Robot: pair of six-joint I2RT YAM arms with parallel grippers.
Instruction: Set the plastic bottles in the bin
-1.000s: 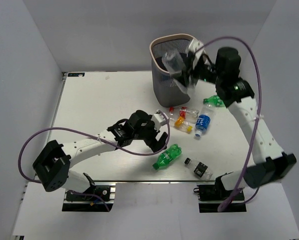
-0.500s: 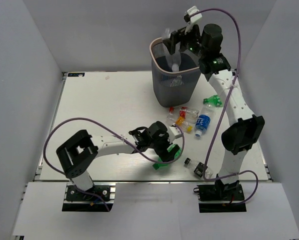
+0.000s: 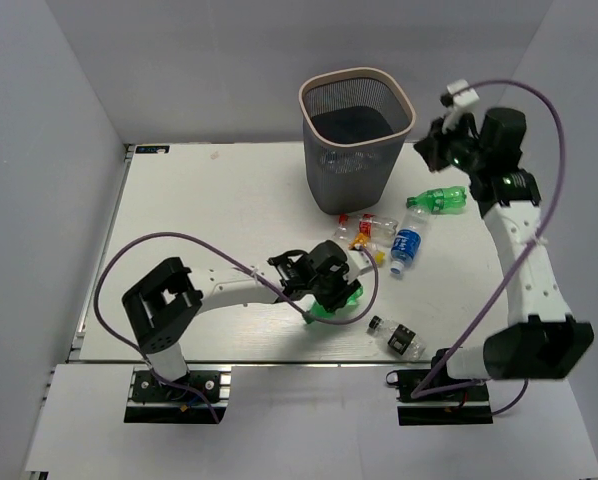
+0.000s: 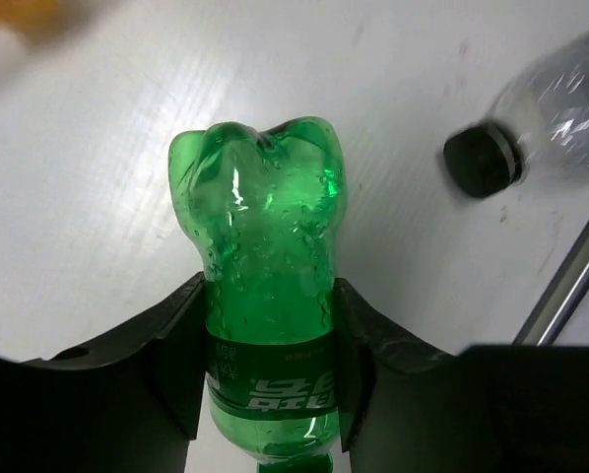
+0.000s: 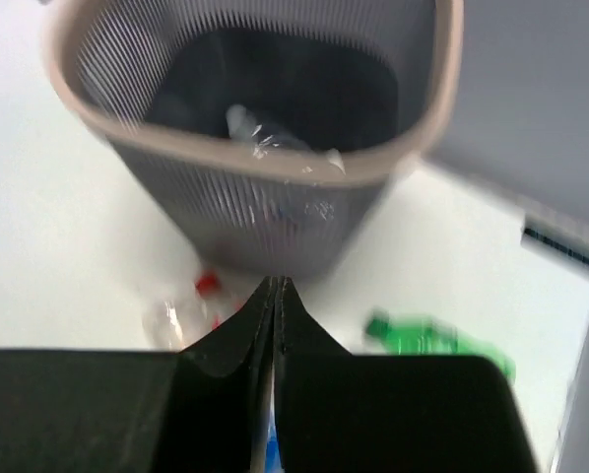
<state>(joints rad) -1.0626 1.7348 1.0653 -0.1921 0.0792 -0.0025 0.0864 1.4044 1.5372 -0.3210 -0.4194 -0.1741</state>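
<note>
Green bottle (image 4: 270, 296) between left fingers (image 4: 181, 365), white table (image 4: 98, 197) beneath; grey walls (image 3: 179, 60) around.

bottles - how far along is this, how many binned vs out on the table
Done: one clear bottle lies in the bin. In hand: the left end effector is shut on a green bottle. Left on the table: a second green bottle, a blue-label bottle, red-yellow-label bottles and a black-label bottle. The right end effector is shut and empty.

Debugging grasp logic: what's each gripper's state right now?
Left gripper: closed on the green bottle.
Right gripper: shut, holding nothing.
</note>
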